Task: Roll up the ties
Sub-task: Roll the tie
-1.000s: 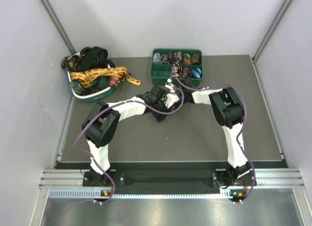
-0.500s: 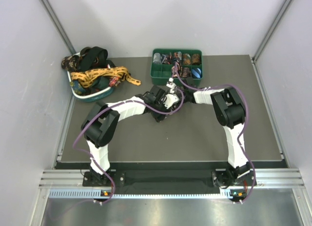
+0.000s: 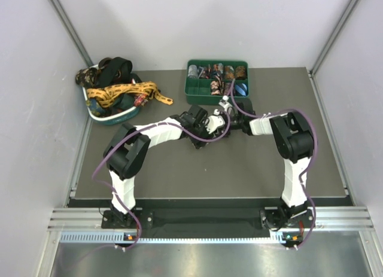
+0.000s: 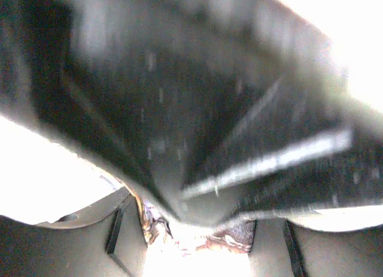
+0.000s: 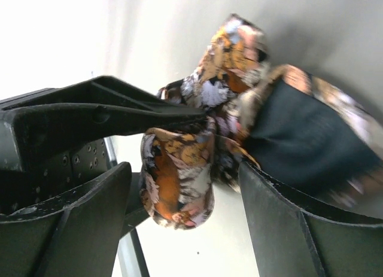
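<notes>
A brown-floral tie (image 5: 178,180), partly rolled with a loose dark-backed tail (image 5: 305,139), hangs at the middle of the table. My left gripper (image 3: 203,132) reaches in from the left and is still part open around the tie; its black finger shows in the right wrist view (image 5: 114,116). In the blurred left wrist view only a strip of the tie (image 4: 230,241) shows between my left gripper's (image 4: 197,244) fingers. My right gripper (image 3: 220,122) is open, and its fingers (image 5: 66,229) stand on either side of the roll. My right gripper (image 5: 182,187) is not clamped on it.
A green compartment tray (image 3: 190,97) at the back centre holds several rolled ties. A teal and white basket (image 3: 114,117) at the back left holds a heap of loose ties, with a gold-yellow one (image 3: 128,93) draped over it. Grey walls close in on both sides.
My right arm has swung to the right and its wrist has stayed at about the same height beside the left gripper. The left arm has stayed almost still with the tie.
</notes>
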Controlling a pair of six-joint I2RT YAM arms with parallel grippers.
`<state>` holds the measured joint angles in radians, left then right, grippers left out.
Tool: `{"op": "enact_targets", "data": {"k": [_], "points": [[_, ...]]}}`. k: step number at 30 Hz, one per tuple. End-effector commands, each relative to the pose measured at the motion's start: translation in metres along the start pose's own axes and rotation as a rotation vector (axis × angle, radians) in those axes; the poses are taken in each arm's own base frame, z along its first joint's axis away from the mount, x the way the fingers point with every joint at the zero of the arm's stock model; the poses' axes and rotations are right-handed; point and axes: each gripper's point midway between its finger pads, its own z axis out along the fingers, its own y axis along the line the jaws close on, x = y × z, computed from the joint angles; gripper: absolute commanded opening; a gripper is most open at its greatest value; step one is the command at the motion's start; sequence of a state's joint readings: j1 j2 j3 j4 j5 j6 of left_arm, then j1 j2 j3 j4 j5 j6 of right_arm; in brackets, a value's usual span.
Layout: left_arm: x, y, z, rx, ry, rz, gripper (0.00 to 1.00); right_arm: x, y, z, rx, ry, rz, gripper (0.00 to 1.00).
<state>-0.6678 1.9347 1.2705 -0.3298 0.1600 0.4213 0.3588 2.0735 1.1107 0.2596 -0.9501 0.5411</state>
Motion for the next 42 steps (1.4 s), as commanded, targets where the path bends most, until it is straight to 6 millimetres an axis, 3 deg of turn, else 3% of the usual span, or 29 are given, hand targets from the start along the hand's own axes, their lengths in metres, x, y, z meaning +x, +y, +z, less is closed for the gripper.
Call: {"op": "enact_targets", "data": {"k": [1, 4, 10, 18, 29, 33, 36, 38, 42], "points": [[0.061, 0.001, 0.002, -0.018, 0.214, -0.094, 0.60, -0.040, -0.028, -0.037, 0.123, -0.202, -0.020, 0.75], [0.065, 0.003, 0.000, -0.028, 0.230, -0.104, 0.59, -0.044, -0.023, -0.043, 0.097, -0.233, -0.031, 0.76], [0.064, 0.006, -0.008, -0.057, 0.217, -0.109, 0.59, -0.038, -0.020, -0.025, 0.064, -0.172, -0.022, 0.71], [0.071, 0.009, -0.012, -0.077, 0.257, -0.130, 0.58, -0.042, -0.030, -0.036, 0.110, -0.210, 0.000, 0.72], [0.068, 0.010, -0.012, -0.080, 0.239, -0.124, 0.58, -0.057, -0.042, -0.067, 0.368, -0.303, -0.104, 0.70], [0.067, 0.010, -0.011, -0.076, 0.232, -0.121, 0.58, -0.054, -0.050, -0.057, 0.476, -0.244, -0.131, 0.66], [0.064, 0.009, -0.010, -0.075, 0.221, -0.118, 0.57, -0.045, -0.049, -0.038, 0.544, -0.187, -0.169, 0.66], [0.066, 0.009, -0.010, -0.073, 0.223, -0.121, 0.57, -0.055, -0.055, -0.037, 0.611, -0.205, -0.192, 0.66], [0.067, 0.009, -0.009, -0.071, 0.227, -0.120, 0.57, -0.044, -0.057, -0.025, 0.669, -0.151, -0.209, 0.63]]}}
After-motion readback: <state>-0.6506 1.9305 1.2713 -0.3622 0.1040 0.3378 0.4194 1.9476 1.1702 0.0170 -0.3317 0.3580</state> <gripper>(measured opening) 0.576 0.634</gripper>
